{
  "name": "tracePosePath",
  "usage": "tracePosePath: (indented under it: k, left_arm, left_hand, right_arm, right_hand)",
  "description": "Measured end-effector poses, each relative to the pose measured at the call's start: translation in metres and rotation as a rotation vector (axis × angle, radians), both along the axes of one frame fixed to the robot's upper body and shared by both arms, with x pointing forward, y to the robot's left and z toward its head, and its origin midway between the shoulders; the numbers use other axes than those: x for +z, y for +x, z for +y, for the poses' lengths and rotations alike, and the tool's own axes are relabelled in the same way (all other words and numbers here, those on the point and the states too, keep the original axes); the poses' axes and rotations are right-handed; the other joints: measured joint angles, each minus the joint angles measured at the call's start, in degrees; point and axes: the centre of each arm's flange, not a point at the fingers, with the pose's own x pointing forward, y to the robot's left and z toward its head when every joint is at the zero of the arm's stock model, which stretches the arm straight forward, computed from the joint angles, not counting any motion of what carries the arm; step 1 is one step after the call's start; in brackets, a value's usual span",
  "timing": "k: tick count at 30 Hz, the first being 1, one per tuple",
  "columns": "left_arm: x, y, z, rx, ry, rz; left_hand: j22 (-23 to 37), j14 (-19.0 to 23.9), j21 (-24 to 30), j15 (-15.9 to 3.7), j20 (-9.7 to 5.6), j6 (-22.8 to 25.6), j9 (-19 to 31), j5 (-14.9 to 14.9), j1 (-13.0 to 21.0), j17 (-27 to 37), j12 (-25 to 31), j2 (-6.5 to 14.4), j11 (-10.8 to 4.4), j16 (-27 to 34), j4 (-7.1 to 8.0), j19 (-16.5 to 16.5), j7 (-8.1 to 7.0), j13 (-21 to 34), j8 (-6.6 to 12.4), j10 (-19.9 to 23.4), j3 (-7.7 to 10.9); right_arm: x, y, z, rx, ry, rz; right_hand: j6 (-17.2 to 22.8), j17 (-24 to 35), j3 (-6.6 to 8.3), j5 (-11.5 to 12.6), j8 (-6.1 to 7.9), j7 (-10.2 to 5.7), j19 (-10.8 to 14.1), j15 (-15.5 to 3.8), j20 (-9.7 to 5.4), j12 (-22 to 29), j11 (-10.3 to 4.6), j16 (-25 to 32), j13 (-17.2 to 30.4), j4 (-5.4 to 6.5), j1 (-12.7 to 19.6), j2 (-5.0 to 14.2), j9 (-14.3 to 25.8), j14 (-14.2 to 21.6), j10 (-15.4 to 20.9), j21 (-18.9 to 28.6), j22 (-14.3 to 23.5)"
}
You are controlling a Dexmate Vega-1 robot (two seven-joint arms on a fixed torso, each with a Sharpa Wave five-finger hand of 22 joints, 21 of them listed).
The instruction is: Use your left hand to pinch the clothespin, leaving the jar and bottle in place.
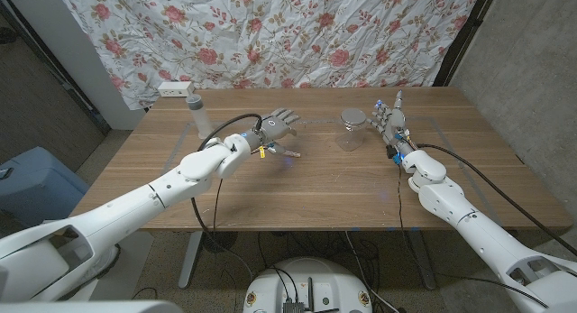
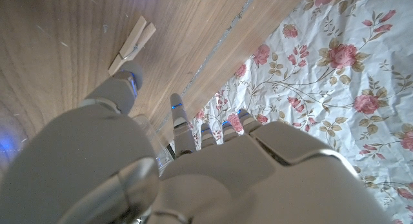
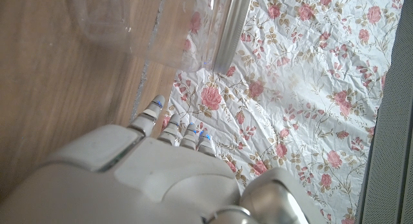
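A small wooden clothespin (image 1: 289,152) lies on the table (image 1: 297,196) near the middle; the left wrist view shows the clothespin (image 2: 132,44) just past the thumb tip, not touched. My left hand (image 1: 276,125) hovers over it with its fingers spread and nothing in them, and the same left hand (image 2: 193,166) fills the lower part of its wrist view. A clear glass jar (image 1: 352,130) stands to the right of centre. A clear bottle (image 1: 196,115) with a grey cap stands at the back left. My right hand (image 1: 390,120) stands beside the jar (image 3: 155,24), fingers extended, holding nothing.
A white power strip (image 1: 176,89) sits at the table's back left corner. A floral cloth (image 1: 297,33) hangs behind the table. A black cable runs along my left arm.
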Motion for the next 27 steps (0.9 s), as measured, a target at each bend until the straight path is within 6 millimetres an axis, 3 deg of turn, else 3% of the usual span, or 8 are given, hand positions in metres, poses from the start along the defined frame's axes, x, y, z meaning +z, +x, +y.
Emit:
tracePosePath:
  k: [7, 14, 27]
  left_arm:
    - [-0.005, 0.003, -0.003, 0.021, -0.005, 0.008]
    - [-0.009, 0.008, -0.003, 0.054, -0.027, 0.022]
    - [-0.013, 0.015, -0.004, 0.089, -0.058, 0.038]
  left_hand:
    - [0.0, 0.0, 0.0, 0.00, -0.08, 0.9, 0.0, 0.0, 0.2, 0.0, 0.0, -0.2, -0.21, 0.0, 0.07, 0.5, -0.10, 0.0, 0.28, 0.2, -0.41]
    - [0.0, 0.3, 0.0, -0.30, -0.08, 2.1, 0.0, 0.0, 0.8, 0.0, 0.0, -0.3, -0.20, 0.0, 0.14, 0.5, 1.14, 0.0, 0.46, 0.2, -0.61]
    - [0.0, 1.2, 0.5, -0.80, -0.53, 4.5, 0.0, 0.0, 1.2, 0.0, 0.5, -0.3, -0.40, 0.2, 0.23, 2.0, 1.45, 0.0, 0.89, 1.5, -1.18]
  right_arm:
    - [0.000, 0.000, 0.000, 0.000, 0.000, 0.000]
    - [0.000, 0.000, 0.000, 0.000, 0.000, 0.000]
    - [0.000, 0.000, 0.000, 0.000, 0.001, -0.001]
  right_hand:
    - [0.0, 0.0, 0.00, 0.0, 0.00, 0.00, 0.0, 0.00, 0.00, 0.0, 0.00, 0.0, 0.0, 0.00, 0.0, 0.00, 0.0, 0.0, 0.0, 0.0, 0.0]
    - [0.0, 0.0, 0.00, 0.0, 0.00, 0.00, 0.0, 0.00, 0.00, 0.0, 0.00, 0.0, 0.0, 0.00, 0.0, 0.00, 0.0, 0.0, 0.0, 0.0, 0.0]
    - [0.0, 0.0, 0.00, 0.0, 0.00, 0.00, 0.0, 0.00, 0.00, 0.0, 0.00, 0.0, 0.0, 0.00, 0.0, 0.00, 0.0, 0.0, 0.0, 0.0, 0.0]
